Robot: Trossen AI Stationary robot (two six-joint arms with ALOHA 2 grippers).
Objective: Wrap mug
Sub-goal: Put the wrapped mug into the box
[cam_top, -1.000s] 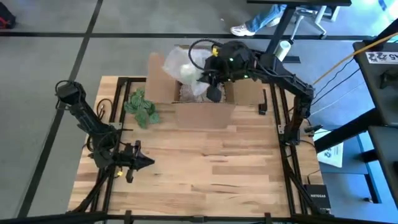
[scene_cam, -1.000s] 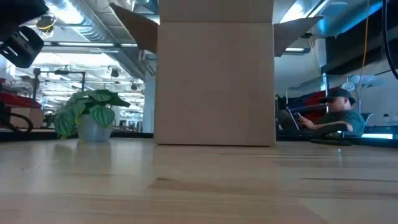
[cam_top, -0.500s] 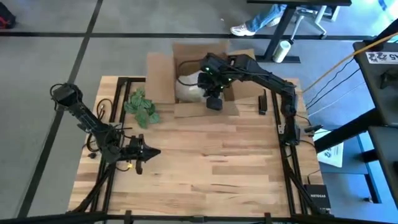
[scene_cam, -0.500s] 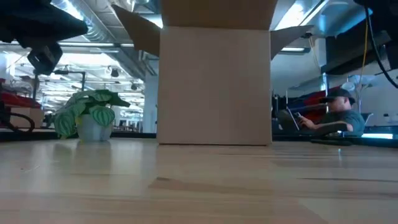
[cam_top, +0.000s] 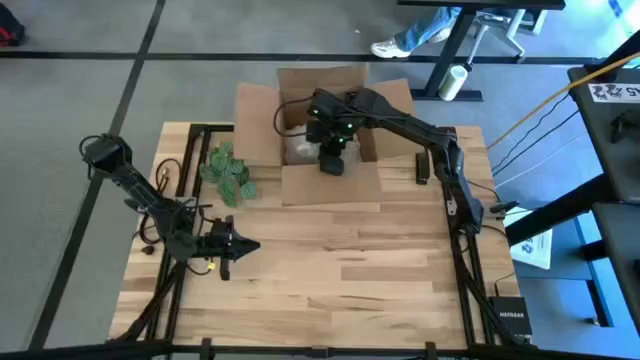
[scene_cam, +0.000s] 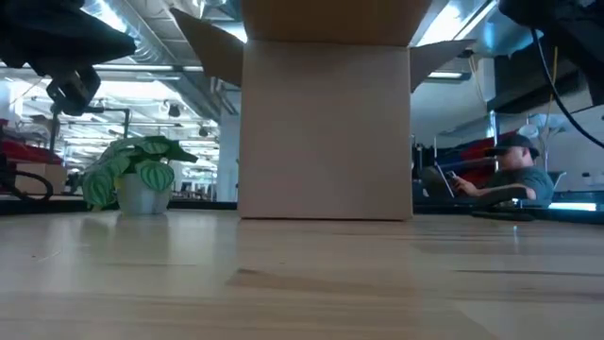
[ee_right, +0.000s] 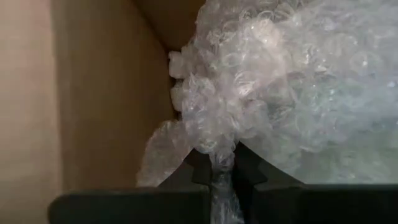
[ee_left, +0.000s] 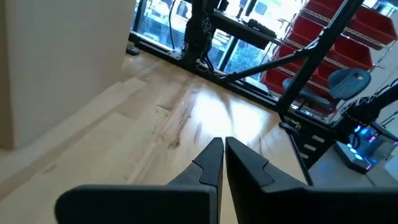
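I have the right pincer [ee_right: 222,163] inside the box [cam_top: 330,185], clenched on bubble wrap [ee_right: 292,87]; left pincer [ee_left: 222,163] clenched, idle. Next: release wrap, withdraw.

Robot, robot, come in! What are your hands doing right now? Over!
Right gripper inside the cardboard box, shut on bubble wrap. Left gripper shut, empty, over bare table. Nothing blocking.
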